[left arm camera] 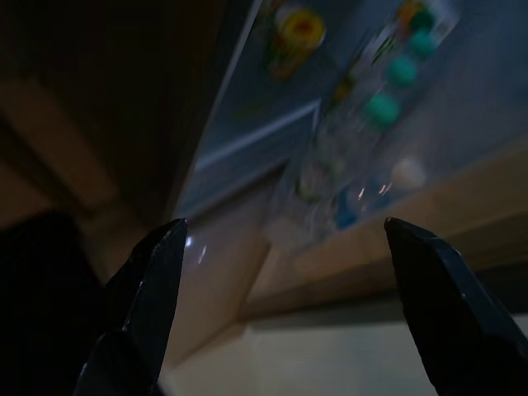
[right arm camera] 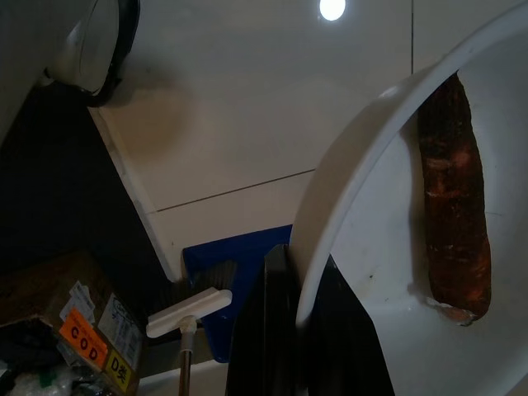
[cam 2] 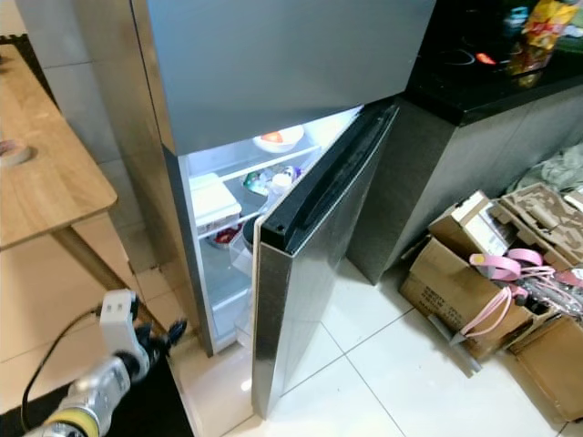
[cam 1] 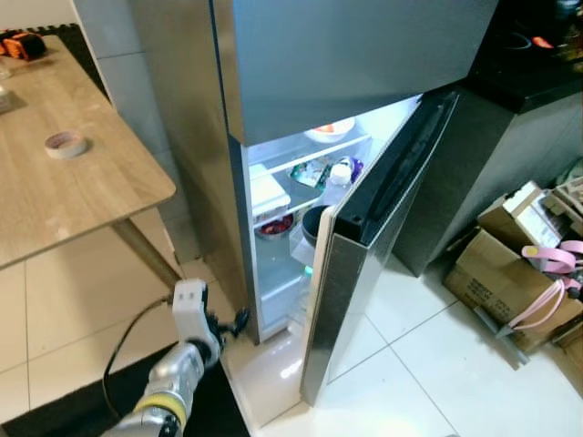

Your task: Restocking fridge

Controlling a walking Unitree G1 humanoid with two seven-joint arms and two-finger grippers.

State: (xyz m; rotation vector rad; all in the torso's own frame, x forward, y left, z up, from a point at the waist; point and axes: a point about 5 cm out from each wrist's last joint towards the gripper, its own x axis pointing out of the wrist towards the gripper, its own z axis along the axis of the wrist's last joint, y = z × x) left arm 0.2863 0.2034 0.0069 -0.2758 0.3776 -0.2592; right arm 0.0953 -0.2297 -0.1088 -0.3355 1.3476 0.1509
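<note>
Carrot (right arm camera: 454, 198) in white bowl (right arm camera: 363, 165), right claw (right arm camera: 295, 330) pinching rim

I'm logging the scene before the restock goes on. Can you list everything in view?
Fridge: 1, grey steel, centre; lower door open, inside lit.
Bowl on top shelf: 1, white, something red in it.
White box: 1, middle shelf.
Packets and bottle: a few, mixed colours, middle shelf.
Table: 1, light wood, left of fridge.
Tape roll: 1, pale, on table.
Cardboard boxes: several, brown, floor right of fridge.
Pink straps: over the boxes.
Counter: 1, black, right of fridge.
Held bowl: 1, white, holds a carrot.
Left gripper: open, low, by the fridge foot.
Right gripper: shut on held bowl's rim.
</note>
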